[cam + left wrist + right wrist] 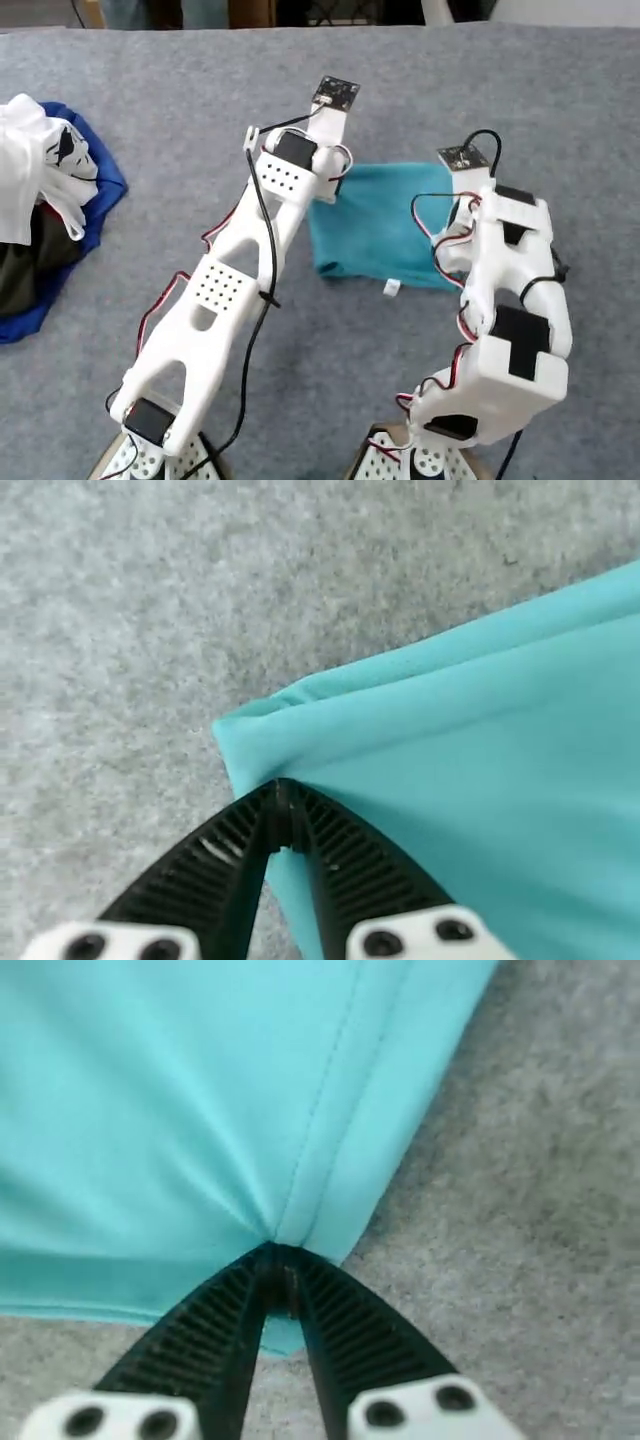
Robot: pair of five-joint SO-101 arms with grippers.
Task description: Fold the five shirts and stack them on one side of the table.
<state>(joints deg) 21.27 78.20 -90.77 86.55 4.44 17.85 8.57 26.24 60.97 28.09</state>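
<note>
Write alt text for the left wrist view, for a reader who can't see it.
The left tool is pinched shut on the corner of a folded teal shirt, its black ribbed fingers meeting at the cloth's edge. The shirt lies flat on the grey table cover.

shirt [375,225] teal | table [200,90] grey | pile [40,200] white, blue, dark

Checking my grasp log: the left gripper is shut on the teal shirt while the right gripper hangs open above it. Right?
Not quite. The left gripper is shut on the teal shirt, but the right gripper is shut on it too, pinching its edge, as the right wrist view shows.
</note>
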